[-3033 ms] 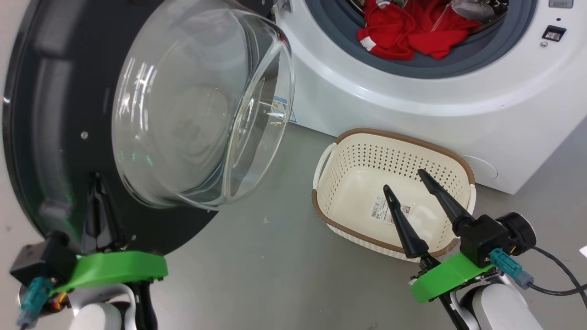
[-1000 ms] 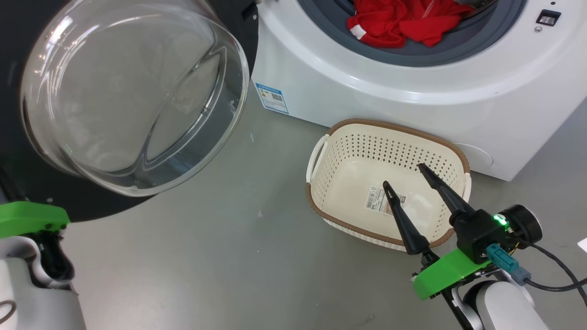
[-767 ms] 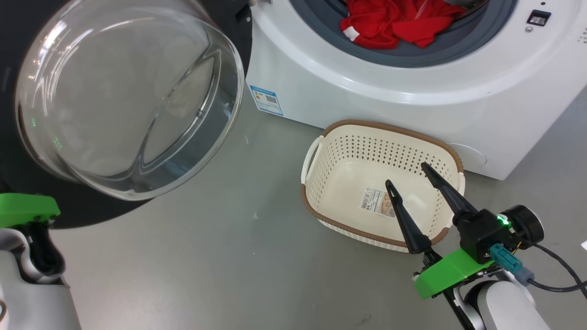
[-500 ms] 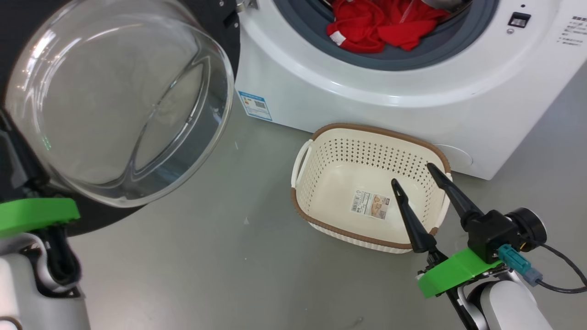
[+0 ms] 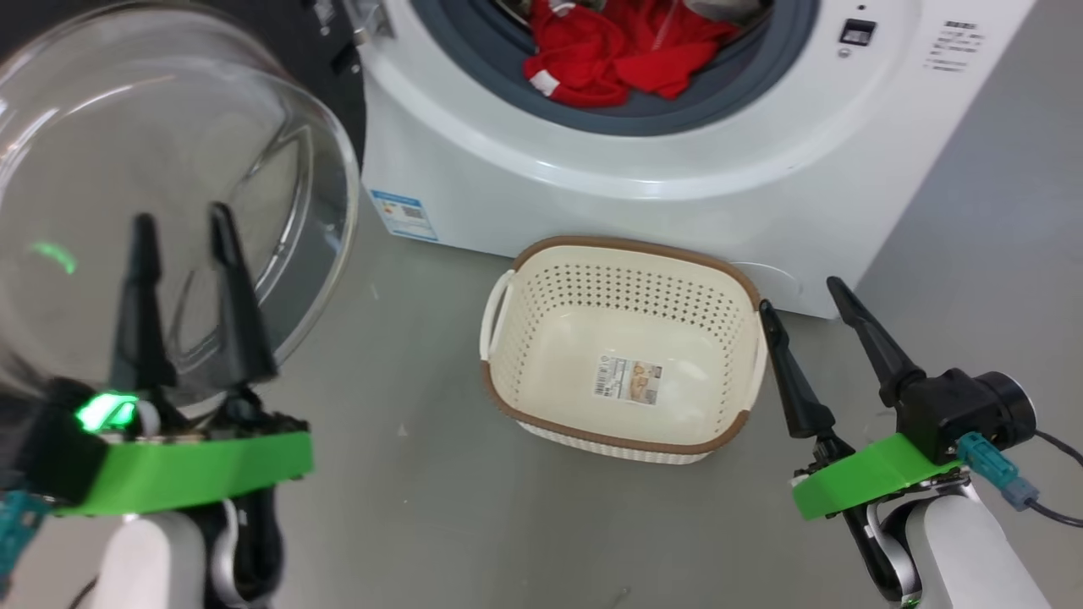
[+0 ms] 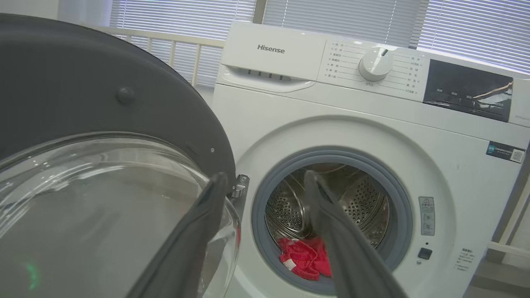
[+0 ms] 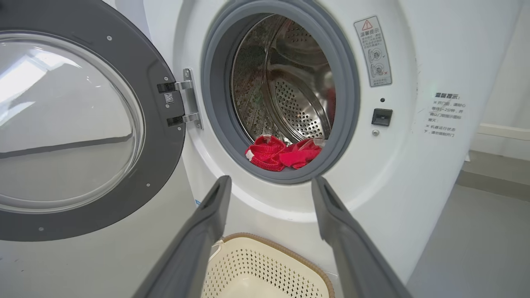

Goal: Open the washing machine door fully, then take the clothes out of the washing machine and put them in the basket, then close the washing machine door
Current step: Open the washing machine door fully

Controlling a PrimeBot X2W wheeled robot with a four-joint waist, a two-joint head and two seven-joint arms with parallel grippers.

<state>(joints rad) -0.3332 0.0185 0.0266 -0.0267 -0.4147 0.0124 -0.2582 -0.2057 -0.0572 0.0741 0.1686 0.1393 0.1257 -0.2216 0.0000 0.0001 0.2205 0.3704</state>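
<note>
The washing machine [image 5: 643, 186] stands with its door [image 5: 279, 110] swung wide to the left, the glass bowl facing me. Red clothes [image 5: 609, 51] lie at the drum's front lip, also seen as clothes [image 6: 304, 258] and clothes [image 7: 281, 155]. The cream basket [image 5: 626, 245] sits empty on the floor before the machine. My left gripper [image 5: 182, 216] is open and empty, just in front of the glass bowl. My right gripper [image 5: 799, 293] is open and empty beside the basket's right end. In the wrist views the left gripper [image 6: 265, 177] and the right gripper [image 7: 271, 180] both point toward the drum opening.
Grey floor lies open between the door and the basket. A blue-white label [image 5: 404, 213] marks the machine's lower left corner. The door hinge [image 7: 184, 103] sits left of the grey gasket [image 7: 348, 124]. A cable [image 5: 1049, 507] trails from my right wrist.
My left gripper has come away from the door, opened, and risen in front of the glass bowl. The door stands wider than three seconds ago. The head camera has shifted.
</note>
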